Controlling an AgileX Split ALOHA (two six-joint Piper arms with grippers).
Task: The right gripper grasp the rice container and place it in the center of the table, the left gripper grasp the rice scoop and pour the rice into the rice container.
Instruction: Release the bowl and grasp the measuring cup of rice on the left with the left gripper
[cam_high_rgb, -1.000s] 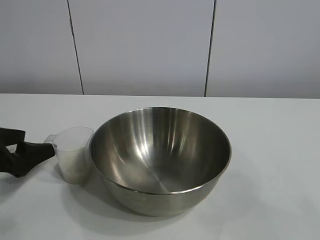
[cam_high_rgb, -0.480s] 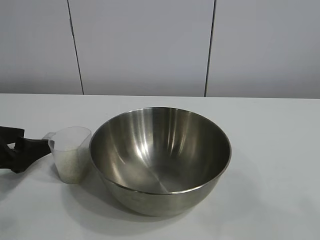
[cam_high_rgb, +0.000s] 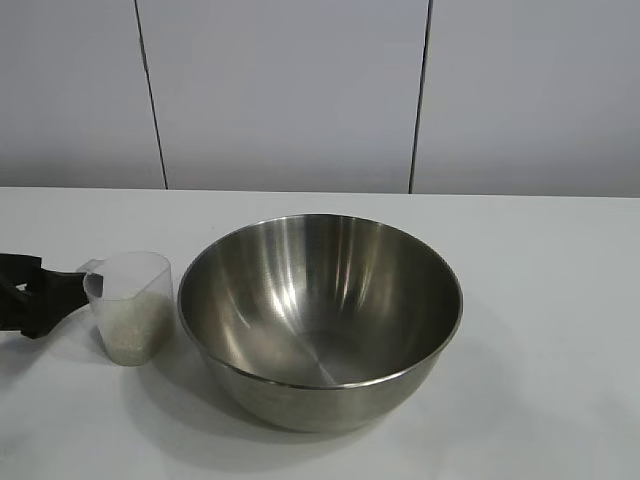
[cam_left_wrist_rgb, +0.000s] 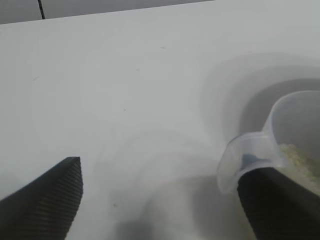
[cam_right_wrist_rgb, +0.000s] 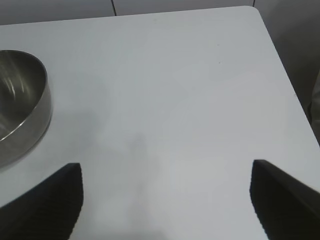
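White table (cam_high_rgb: 560, 300): left hand (cam_high_rgb: 40, 297) cut off beside rice scoop (cam_high_rgb: 128, 305).

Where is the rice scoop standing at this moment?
In the exterior view the rice scoop stands upright on the table at the left, just beside the rice container, with the open left gripper at its handle side.
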